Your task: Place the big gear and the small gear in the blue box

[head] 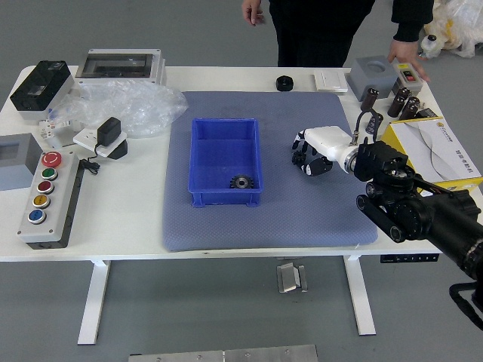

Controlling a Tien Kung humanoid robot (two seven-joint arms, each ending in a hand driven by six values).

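The blue box [224, 154] sits on the grey-blue mat, and the big gear [241, 182] lies inside at its near right corner. On the mat right of the box is the small gear [298, 158], partly covered by my right hand [307, 154]. The fingers of that hand are curled down around the small gear, thumb side nearest the camera; whether they press on it is hard to tell. My left arm does not appear.
A button panel [53, 200] and crumpled clear plastic [124, 105] lie at the left. A black round part [284, 84] sits behind the mat. At the far side a person stands, one hand [407, 56] resting by grey boxes at the right corner.
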